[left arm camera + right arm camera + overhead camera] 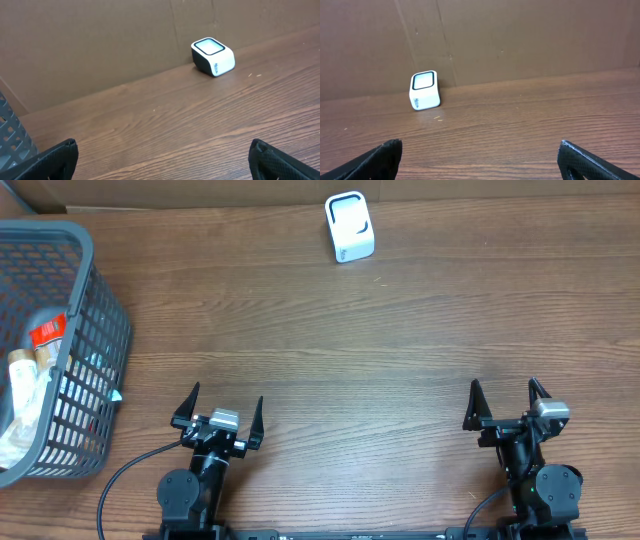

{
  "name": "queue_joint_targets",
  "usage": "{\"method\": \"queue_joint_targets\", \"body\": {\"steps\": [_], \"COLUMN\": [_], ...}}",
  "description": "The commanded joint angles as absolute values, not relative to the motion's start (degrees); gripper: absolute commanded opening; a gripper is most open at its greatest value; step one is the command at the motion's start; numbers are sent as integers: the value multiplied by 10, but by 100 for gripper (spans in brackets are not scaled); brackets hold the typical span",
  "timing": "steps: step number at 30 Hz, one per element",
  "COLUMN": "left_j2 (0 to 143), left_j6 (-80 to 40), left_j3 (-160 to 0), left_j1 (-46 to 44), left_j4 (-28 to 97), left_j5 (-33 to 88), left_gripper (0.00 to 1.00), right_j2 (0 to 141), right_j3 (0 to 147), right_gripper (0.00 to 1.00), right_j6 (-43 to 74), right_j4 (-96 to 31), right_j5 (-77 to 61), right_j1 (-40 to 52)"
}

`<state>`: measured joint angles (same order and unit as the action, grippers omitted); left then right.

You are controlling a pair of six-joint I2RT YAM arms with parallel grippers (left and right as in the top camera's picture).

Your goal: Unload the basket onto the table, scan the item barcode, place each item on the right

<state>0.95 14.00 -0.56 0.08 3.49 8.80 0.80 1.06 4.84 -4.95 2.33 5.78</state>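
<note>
A small white barcode scanner [349, 226] with a dark window stands at the far edge of the wooden table; it also shows in the left wrist view as the scanner [213, 56] and in the right wrist view as the scanner [424, 90]. Packaged items [30, 380] lie in a grey basket [95, 340] at the left. My left gripper [221, 408] rests near the front edge, open and holding nothing; its fingertips [57, 159] frame bare wood. My right gripper [506, 400] is likewise open and holds nothing at the front right.
A brown cardboard wall [100, 40] runs along the table's far edge behind the scanner. The basket's corner [12, 135] shows at the left of the left wrist view.
</note>
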Motion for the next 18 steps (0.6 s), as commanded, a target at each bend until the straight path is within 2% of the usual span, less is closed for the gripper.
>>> {"method": "queue_joint_targets", "body": {"steps": [1, 12, 18], "left_j2": [3, 3, 6], "left_j6": [153, 110, 101], "left_j3": [-3, -22, -102], "left_j1": [0, 0, 0], "left_j4": [36, 18, 74], "left_j5": [84, 85, 86], "left_gripper": [100, 100, 100], "right_j2": [2, 2, 2], "right_j3": [5, 5, 5], "right_gripper": [100, 100, 100], "right_j6": [46, 46, 46], "right_j4": [-46, -44, -44], "right_j5": [23, 23, 29], "right_j1": [62, 62, 62]}}
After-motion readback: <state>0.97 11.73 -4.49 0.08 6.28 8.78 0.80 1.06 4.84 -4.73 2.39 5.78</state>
